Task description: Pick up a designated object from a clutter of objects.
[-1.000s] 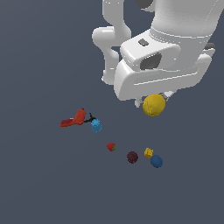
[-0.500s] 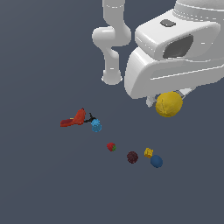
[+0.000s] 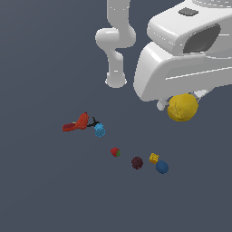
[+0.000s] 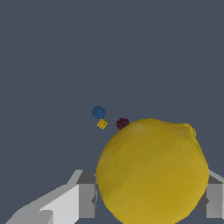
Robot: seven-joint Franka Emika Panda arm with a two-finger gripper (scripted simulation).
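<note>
Arm's white housing [image 3: 181, 59] fills the upper part of the exterior view's right, close to the camera. Dark grey bench [image 3: 45, 190] below.

End effector [image 4: 151, 194] pinching the yellow ball [image 3: 182, 107]: in the wrist view a grey finger [image 4: 86, 194] presses each flank of the ball. Ball hangs under the housing, lifted clear of the bench, well apart from the clutter.

Clutter on the bench, in a loose line:
- red flat tool [image 3: 77, 123], furthest to the exterior view's left
- light-blue knobbly piece [image 3: 99, 131], just beside the tool
- blue ball [image 3: 162, 167], furthest right
- dark maroon ball [image 3: 137, 162], near it
- yellow cube [image 3: 154, 158], just beside blue ball
- strawberry [image 3: 115, 152], mid-line
</note>
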